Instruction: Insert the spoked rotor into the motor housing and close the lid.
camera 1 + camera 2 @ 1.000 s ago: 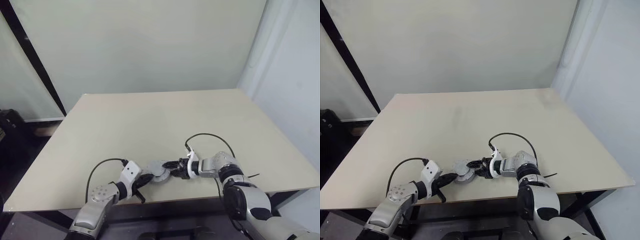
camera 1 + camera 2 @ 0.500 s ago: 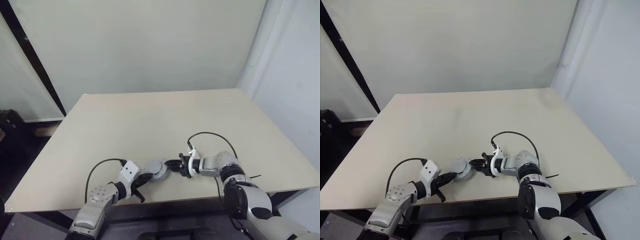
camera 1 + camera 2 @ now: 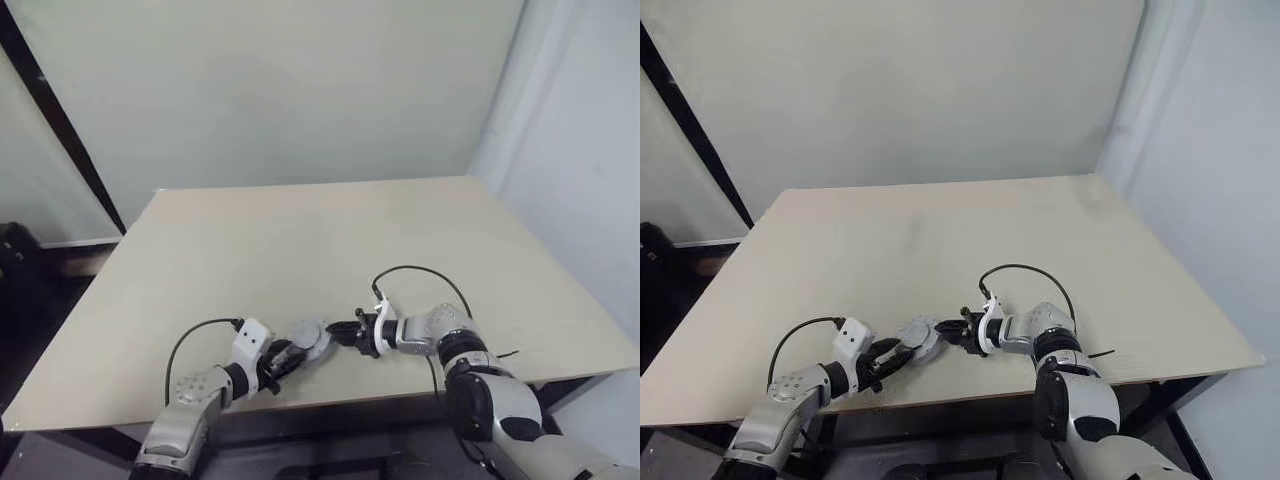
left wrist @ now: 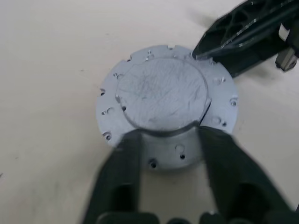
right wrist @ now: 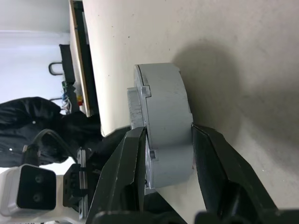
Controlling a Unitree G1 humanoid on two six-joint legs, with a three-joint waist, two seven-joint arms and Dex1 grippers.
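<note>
Since 1 second ago, the left gripper (image 4: pixel 164 140) has spread its fingers from a shut pose into a wide straddle, and the right gripper (image 5: pixel 169 140) has narrowed by about half around the same piece; the grey assembly has also drifted slightly toward the left arm across the table (image 3: pixel 300 240).

That assembly is the motor housing (image 5: pixel 166 112) with the lid (image 4: pixel 161 93) seated on it, so windings and the spoked rotor are hidden; I judge the rotor is already inside, though that cannot be confirmed. It sits near the front table edge, at about 6 o'clock from the table's centre. In the left wrist view the left fingers stand apart at roughly 7 and 5 o'clock of the disc, flanking the raised centre; whether they touch it I cannot tell. In the right wrist view the 2 right fingers bracket the puck's thickness, top face and bottom face, apparently clamped on it.

Step in hand, as I read it: seating the lid. To do it well, keep the right clamp steady as an anchor, centre the left fingers on the rim, press evenly so the lid does not tilt, and avoid dragging the puck toward the edge.
</note>
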